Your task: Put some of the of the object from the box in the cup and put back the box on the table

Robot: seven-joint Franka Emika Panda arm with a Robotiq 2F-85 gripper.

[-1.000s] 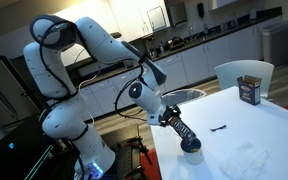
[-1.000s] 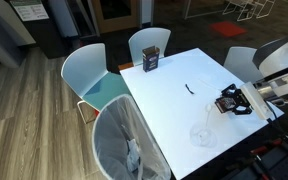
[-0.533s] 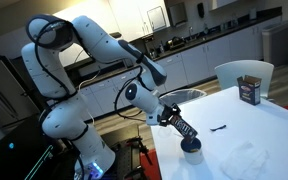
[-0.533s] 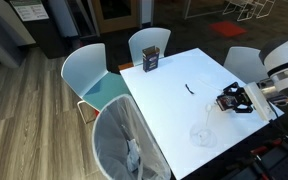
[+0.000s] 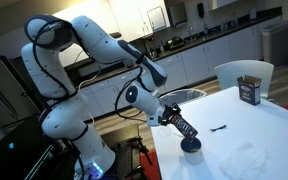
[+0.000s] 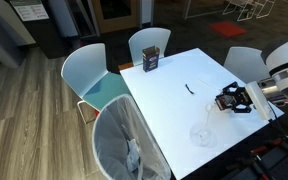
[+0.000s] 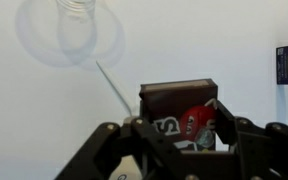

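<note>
My gripper (image 5: 172,119) is shut on the box (image 5: 182,128), a long dark box with pale markings. It holds the box tilted, lower end down over the white cup (image 5: 191,146) on the white table (image 5: 269,125). In the wrist view the box (image 7: 179,105) sits between my fingers (image 7: 231,130), its open end pointing away, with a red figure on its face. The cup is hidden there. In an exterior view my gripper (image 6: 234,101) is near the table's (image 6: 169,110) edge and the cup cannot be made out.
A taller dark container with a white label (image 5: 249,90) (image 6: 151,60) stands at the far end. A thin dark stick (image 6: 190,88) (image 7: 112,85) and a clear glass (image 6: 202,135) (image 7: 74,20) lie nearby. Chairs (image 6: 89,75) and a lined bin (image 6: 124,140) stand beside the table.
The arm has shifted only slightly. The box stays gripped and tilted over the cup.
</note>
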